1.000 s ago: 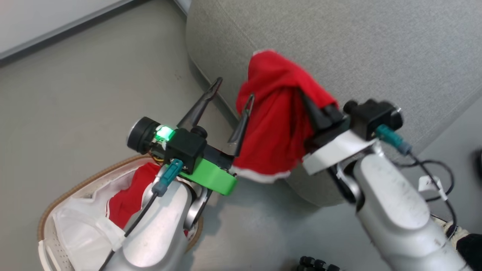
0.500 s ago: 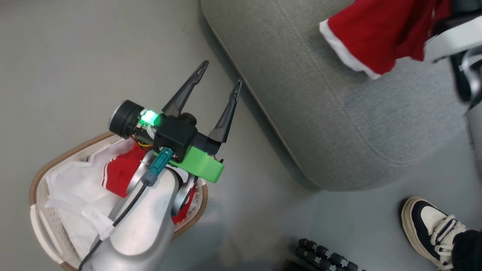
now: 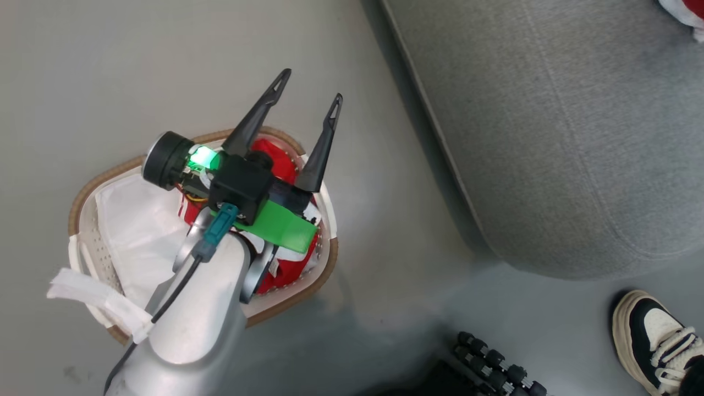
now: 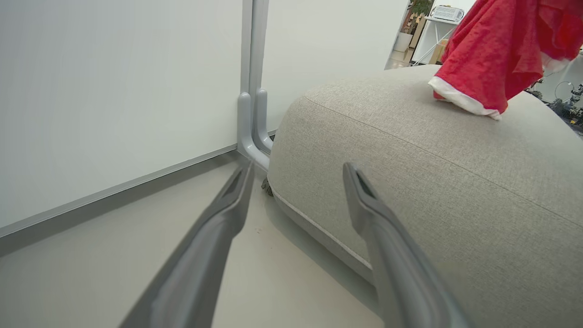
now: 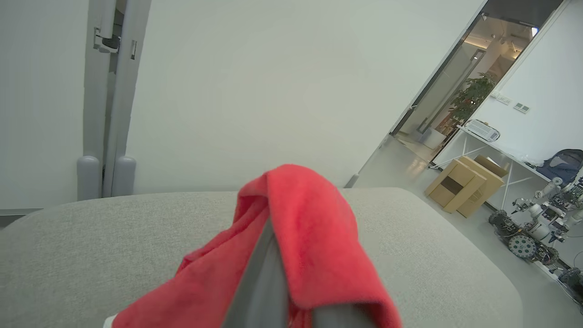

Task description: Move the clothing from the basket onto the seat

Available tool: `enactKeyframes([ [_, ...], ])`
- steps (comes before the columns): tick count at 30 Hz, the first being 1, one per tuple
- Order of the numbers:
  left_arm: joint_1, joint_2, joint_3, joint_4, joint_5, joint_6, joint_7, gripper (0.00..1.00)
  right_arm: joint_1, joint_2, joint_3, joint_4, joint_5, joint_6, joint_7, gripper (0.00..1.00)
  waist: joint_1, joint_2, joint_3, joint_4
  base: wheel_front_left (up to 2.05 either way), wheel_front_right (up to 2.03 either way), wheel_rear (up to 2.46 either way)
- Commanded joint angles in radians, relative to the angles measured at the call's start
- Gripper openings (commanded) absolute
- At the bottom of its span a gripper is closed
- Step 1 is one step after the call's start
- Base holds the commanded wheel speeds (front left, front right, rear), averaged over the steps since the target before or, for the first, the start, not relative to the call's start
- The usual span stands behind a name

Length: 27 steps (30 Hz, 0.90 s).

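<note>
A grey seat point(image 3: 550, 137) takes up the upper right of the head view, its rounded corner towards me. It stands on a pale grey floor point(image 3: 110, 66). In the left wrist view the seat point(image 4: 455, 182) sits close to a white wall point(image 4: 114, 91).

The basket point(image 3: 102, 177) stands on the floor to my left, well apart from the seat. A white sheet point(image 3: 137, 220) lines it. Red clothing point(image 3: 280, 159) with white trim lies in the end nearer the seat, partly hidden under my left arm.

My left gripper point(image 3: 312, 84) hangs above that end of the basket, its two dark fingers spread wide with nothing between them. In its own view the left gripper point(image 4: 298, 166) points at the seat's corner.

My right gripper point(image 5: 268, 255) is closed on a red garment point(image 5: 314, 237), which drapes over its fingers above the seat point(image 5: 91, 241). From the left wrist view, the garment point(image 4: 487, 59) hangs down with its white hem seemingly touching the cushion, though I cannot be sure of contact.

A person's black-and-cream shoe point(image 3: 654, 335) rests on the floor at the lower right.
</note>
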Motion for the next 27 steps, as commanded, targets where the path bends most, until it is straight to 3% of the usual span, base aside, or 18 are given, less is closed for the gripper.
enactKeyframes([
  [1,-0.007,0.003,0.013,-0.006,-0.005,-0.001,-0.001,1.00,0.015,0.021,-0.017,0.010,-0.008,-0.001,-0.002,0.00,0.0000,-0.0001,0.036,0.032,0.00,0.00,0.00],
  [7,0.005,0.003,0.039,-0.012,-0.005,0.003,-0.001,1.00,0.107,0.092,-0.108,0.055,-0.015,-0.001,-0.002,0.00,0.0000,-0.0001,0.044,0.027,0.00,0.00,0.00],
  [8,0.004,0.004,0.041,-0.010,-0.003,0.003,-0.001,1.00,0.125,0.107,-0.124,0.060,-0.015,-0.001,-0.002,0.07,0.0000,-0.0001,0.045,0.025,0.00,0.00,0.00],
  [9,0.003,0.007,0.044,-0.008,-0.001,0.002,-0.001,1.00,0.147,0.124,-0.137,0.067,-0.020,-0.001,-0.002,0.67,0.0000,-0.0001,0.045,0.023,0.00,0.00,0.00],
  [10,0.002,0.008,0.045,-0.005,-0.001,0.002,-0.001,1.00,0.165,0.136,-0.142,0.069,-0.023,-0.001,-0.002,1.00,0.0000,-0.0001,0.043,0.021,0.00,0.00,0.00],
  [20,0.024,0.004,0.067,0.019,-0.004,-0.001,-0.001,1.00,0.351,0.241,-0.134,-0.013,0.008,-0.001,-0.002,1.00,0.0000,-0.0001,-0.013,-0.001,0.00,0.00,0.00],
  [27,0.057,-0.010,0.108,0.013,-0.016,0.004,-0.001,1.00,0.459,0.260,-0.006,-0.110,0.014,-0.001,-0.002,1.00,0.0000,-0.0001,-0.083,0.011,0.00,0.00,0.00],
])
